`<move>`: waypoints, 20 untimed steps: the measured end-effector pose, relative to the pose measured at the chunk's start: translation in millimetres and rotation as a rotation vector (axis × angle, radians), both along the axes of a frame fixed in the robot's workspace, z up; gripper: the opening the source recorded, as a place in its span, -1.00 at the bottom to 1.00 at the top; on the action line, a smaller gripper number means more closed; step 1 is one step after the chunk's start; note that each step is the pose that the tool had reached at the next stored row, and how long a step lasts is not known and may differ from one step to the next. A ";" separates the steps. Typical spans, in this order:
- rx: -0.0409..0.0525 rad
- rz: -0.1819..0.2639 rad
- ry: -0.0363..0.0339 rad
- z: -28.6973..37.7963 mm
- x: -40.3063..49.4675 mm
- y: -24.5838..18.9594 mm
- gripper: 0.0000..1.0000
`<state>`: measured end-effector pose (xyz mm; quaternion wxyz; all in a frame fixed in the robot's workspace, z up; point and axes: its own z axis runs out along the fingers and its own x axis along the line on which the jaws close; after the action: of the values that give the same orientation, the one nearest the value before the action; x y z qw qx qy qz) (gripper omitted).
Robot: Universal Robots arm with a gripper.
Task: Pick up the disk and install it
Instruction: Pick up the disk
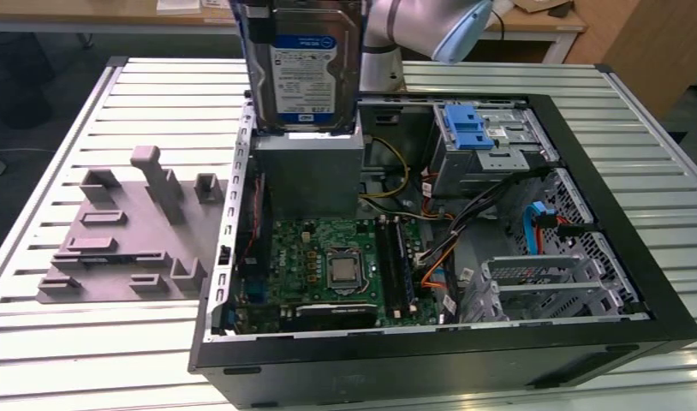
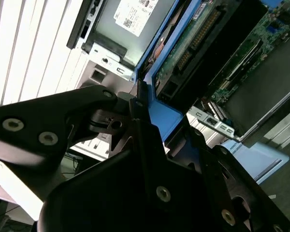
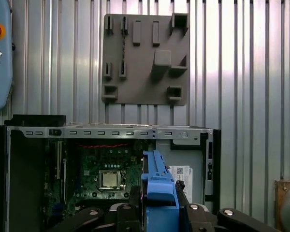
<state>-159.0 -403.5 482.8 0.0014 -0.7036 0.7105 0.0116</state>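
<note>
**A:** Exterior view first: where is the disk (image 1: pixel 308 73)?

**B:** Upright above the computer case (image 1: pixel 440 364), over the corner of the case where the grey box (image 1: pixel 308 167) sits.

**A:** And the pincer?

**B:** In the second wrist view the pincer (image 2: pixel 166 123) is clamped on the disk's blue frame.

**A:** How will it handle?

**B:** Stiff and fairly heavy, I'd judge. The bare circuit board on one face looks fragile, so the plastic frame edges are the place to hold, though plastic may flex or slip.
</note>
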 end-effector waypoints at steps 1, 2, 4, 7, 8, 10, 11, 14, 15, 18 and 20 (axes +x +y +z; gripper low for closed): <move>0.0000 0.000 0.0000 -0.2 4.5 -0.1 -0.27; 0.0001 0.000 0.0000 -0.3 9.2 -0.1 -0.27; 0.0000 0.000 0.0000 -0.6 17.1 -0.3 -0.27; -0.0001 0.000 0.0000 -1.4 19.5 -4.6 -0.27; 0.0000 0.000 0.0000 -1.9 19.4 -8.4 -0.27; 0.0000 0.000 0.0000 -2.8 19.5 -16.0 -0.27; 0.0000 0.000 -0.0002 -3.2 19.5 -18.9 -0.27; 0.0001 0.000 -0.0004 -3.9 24.2 -21.2 -0.27; 0.0000 0.000 -0.0003 -4.1 27.2 -21.4 -0.27; 0.0000 0.000 -0.0005 -4.7 34.3 -21.5 -0.27; 0.0000 0.000 -0.0004 -4.7 34.4 -21.5 -0.27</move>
<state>-124.7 -425.0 478.0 0.0016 -0.7036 0.7105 0.0115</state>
